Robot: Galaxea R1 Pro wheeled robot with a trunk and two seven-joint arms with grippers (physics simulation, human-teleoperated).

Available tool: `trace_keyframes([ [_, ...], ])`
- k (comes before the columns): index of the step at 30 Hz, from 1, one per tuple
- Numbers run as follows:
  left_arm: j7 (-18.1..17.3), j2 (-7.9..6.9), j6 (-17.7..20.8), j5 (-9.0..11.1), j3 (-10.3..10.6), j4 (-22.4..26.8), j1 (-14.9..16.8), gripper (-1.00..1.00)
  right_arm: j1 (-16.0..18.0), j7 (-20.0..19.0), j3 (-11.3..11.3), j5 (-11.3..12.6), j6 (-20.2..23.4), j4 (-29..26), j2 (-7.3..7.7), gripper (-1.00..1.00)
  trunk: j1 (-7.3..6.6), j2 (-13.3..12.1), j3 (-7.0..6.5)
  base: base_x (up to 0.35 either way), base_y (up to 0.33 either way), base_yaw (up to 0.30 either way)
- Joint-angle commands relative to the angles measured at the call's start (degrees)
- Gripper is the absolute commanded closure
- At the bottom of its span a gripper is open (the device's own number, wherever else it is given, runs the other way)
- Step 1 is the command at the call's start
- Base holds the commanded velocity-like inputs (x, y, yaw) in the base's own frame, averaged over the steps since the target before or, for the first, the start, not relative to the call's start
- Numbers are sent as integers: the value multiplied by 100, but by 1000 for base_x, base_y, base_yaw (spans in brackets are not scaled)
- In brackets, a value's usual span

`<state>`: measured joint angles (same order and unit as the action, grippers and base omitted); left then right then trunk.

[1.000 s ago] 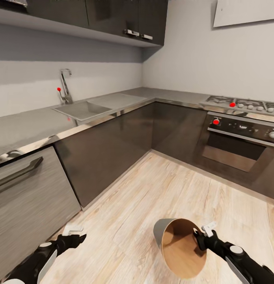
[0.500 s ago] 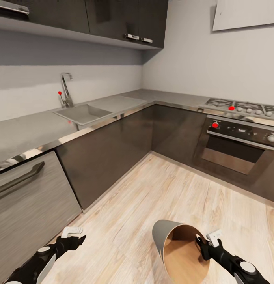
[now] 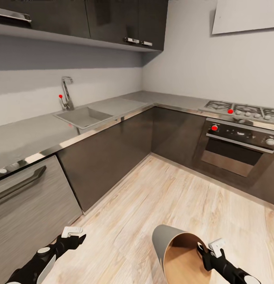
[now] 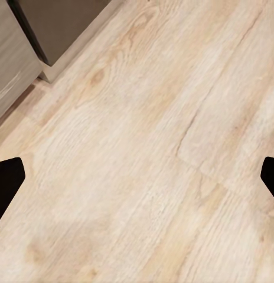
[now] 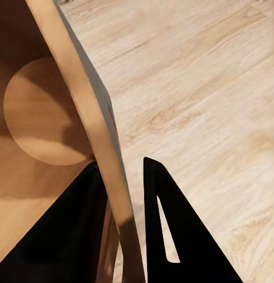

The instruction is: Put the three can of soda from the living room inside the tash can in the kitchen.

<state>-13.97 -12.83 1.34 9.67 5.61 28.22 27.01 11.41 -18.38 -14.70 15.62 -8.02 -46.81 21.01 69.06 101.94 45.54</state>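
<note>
Sliding lower in the head view, the tash can (image 3: 180, 254) is hanging tilted above the kitchen floor (image 3: 172, 197), its rim pinched by the right gripper (image 3: 205, 252), and risking slipping; the left gripper (image 3: 73, 236) is hovering spread, holding nothing.

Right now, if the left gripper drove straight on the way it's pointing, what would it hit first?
Most likely the bare wood floor: the left gripper has nothing between its open fingers, with the cabinet base off to one side.
</note>
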Motion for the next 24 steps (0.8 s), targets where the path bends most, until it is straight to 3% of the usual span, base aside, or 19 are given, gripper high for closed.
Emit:
trace_keyframes([
  [1, 0, 0, -14, 0, 1, -1, -1, -100, -1, -48, 8, 40, -86, 40, -4, 100, -23, -41, -19, 0, 0, 0],
  [5, 0, 0, -31, 0, 2, -1, -2, -100, -6, -9, 6, 38, -239, 198, -17, 100, -111, -202, -91, 0, 0, 0],
  [8, 0, 0, -35, 0, 2, -1, -2, -100, -7, 151, 11, 16, -1039, 592, -117, 100, -177, -322, -145, 0, 0, 0],
  [9, 0, 0, -36, 0, 2, -1, -2, -100, -7, 352, -8, 11, -1684, 860, -174, 100, -199, -362, -163, 0, 0, 0],
  [11, 0, 0, -37, 0, 2, -1, -2, -100, -7, 678, -44, -1, -2322, 1214, -250, 100, -242, -442, -199, 0, 0, 0],
  [12, 0, 0, -37, 1, 2, -1, -2, -100, -7, 755, -54, -5, -2450, 1296, -267, 100, -264, -483, -217, 0, 0, 0],
  [16, 0, 0, -37, 2, 9, -1, -2, -100, -3, 996, -91, -22, -2853, 1528, -313, 100, -352, -643, -288, 0, 0, 0],
  [24, 0, 2, -37, 2, 32, -1, -32, -100, -1, 902, -95, -24, -2954, 1570, -303, 100, -528, -964, -432, 0, 0, 0],
])
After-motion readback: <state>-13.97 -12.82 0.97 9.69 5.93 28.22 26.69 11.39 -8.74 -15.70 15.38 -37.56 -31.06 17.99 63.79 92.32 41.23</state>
